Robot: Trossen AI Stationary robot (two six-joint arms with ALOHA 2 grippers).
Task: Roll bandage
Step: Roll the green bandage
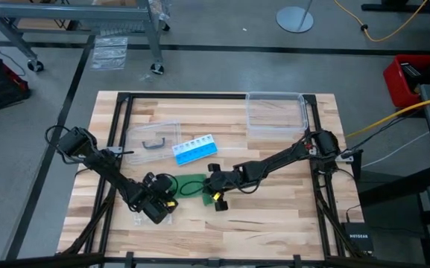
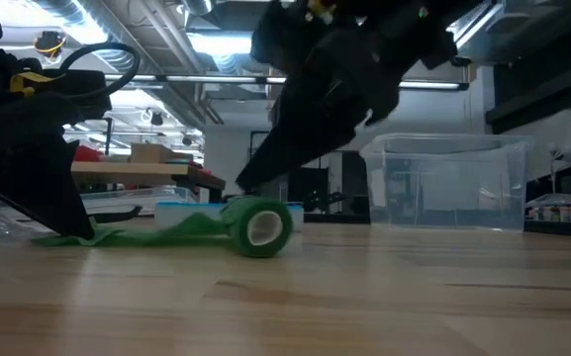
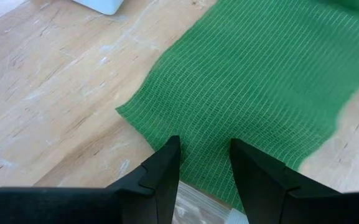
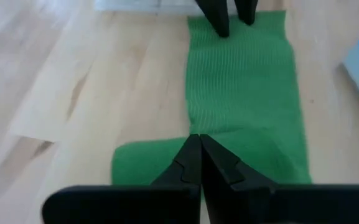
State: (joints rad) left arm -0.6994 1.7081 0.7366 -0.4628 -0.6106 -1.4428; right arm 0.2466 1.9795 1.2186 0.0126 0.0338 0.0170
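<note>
The green bandage (image 1: 190, 186) lies near the table's middle. One end is wound into a roll (image 2: 260, 227), which rests on its side on the wood. The remaining strip (image 2: 156, 235) runs flat toward the left arm. My left gripper (image 3: 204, 149) stands open over the strip's free end (image 3: 167, 112). My right gripper (image 4: 199, 142) is shut, its tips just over the roll (image 4: 142, 168) and pointing along the strip (image 4: 241, 81) toward the left gripper. My left gripper sets its two open fingertips (image 3: 167, 155) down on the flat strip close to its free end (image 3: 198, 134), slanting down from the table's left and near side. The strip lies flat on the wood beneath them. My right gripper: I cannot tell whether its shut tips touch the roll.
A clear plastic box (image 1: 276, 112) stands at the far right of the table. A blue and white pill organizer (image 1: 195, 150) lies just beyond the bandage, and a small clear bag (image 1: 151, 138) lies by the strip's free end. Bare wood stretches along the near edge.
</note>
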